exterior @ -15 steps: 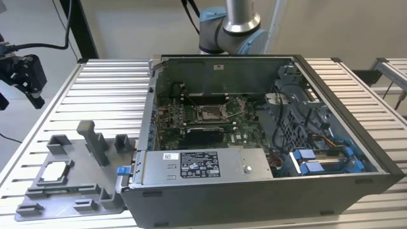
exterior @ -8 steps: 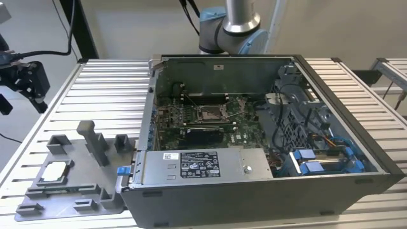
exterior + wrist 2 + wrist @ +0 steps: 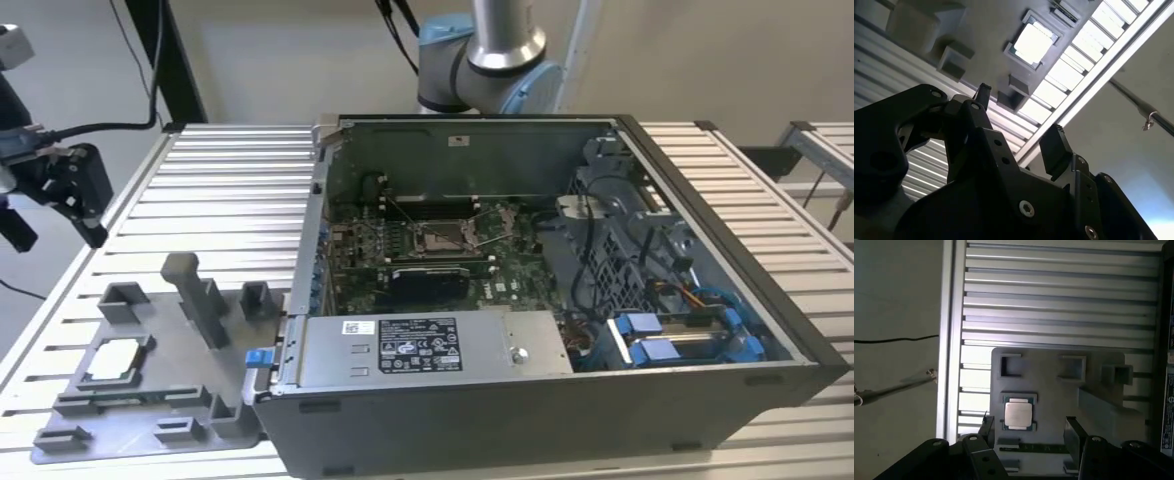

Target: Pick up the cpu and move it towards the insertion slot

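Observation:
The cpu (image 3: 114, 358) is a small silvery square lying flat in a recess of the grey plastic fixture (image 3: 200, 415), at the exterior view's left. Both wrist views also show the cpu (image 3: 1018, 414) (image 3: 1033, 42) from above. My gripper (image 3: 56, 225) hangs well above the table, up and to the left of the fixture. It stands open (image 3: 1029, 429) (image 3: 1019, 120), and its black fingers (image 3: 1072, 432) have nothing between them. The insertion slot (image 3: 438, 237) is a shiny square socket on the motherboard inside the open computer case.
The open computer case (image 3: 694, 300) fills the middle and right of the ribbed metal table (image 3: 227, 180). Upright grey posts (image 3: 200, 295) rise from the fixture beside the cpu. A power supply (image 3: 414, 348) and blue cables (image 3: 681, 335) sit along the case's near side.

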`<move>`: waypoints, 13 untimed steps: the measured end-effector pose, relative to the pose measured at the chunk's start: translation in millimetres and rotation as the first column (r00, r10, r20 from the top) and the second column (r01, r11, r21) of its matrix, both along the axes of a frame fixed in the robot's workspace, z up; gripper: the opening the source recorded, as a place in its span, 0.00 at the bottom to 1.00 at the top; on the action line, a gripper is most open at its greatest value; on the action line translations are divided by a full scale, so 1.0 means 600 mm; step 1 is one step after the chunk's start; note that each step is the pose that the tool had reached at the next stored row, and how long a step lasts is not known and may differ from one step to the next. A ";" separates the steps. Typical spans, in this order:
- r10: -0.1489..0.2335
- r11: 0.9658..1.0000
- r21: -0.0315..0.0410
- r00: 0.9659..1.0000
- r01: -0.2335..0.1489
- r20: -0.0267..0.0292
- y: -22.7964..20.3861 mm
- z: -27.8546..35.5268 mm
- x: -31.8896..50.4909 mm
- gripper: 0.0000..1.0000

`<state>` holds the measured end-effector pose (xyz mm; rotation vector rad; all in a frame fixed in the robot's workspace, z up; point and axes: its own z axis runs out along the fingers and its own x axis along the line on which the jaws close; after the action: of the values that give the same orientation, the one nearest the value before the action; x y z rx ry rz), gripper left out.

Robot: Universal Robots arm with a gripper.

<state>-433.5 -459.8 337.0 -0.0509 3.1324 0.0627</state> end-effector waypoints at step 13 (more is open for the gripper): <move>0.000 1.000 -0.003 1.000 0.000 0.004 -0.0004 -0.038 -0.001 1.00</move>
<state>-434.0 -460.1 314.3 -0.0511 3.1289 0.0578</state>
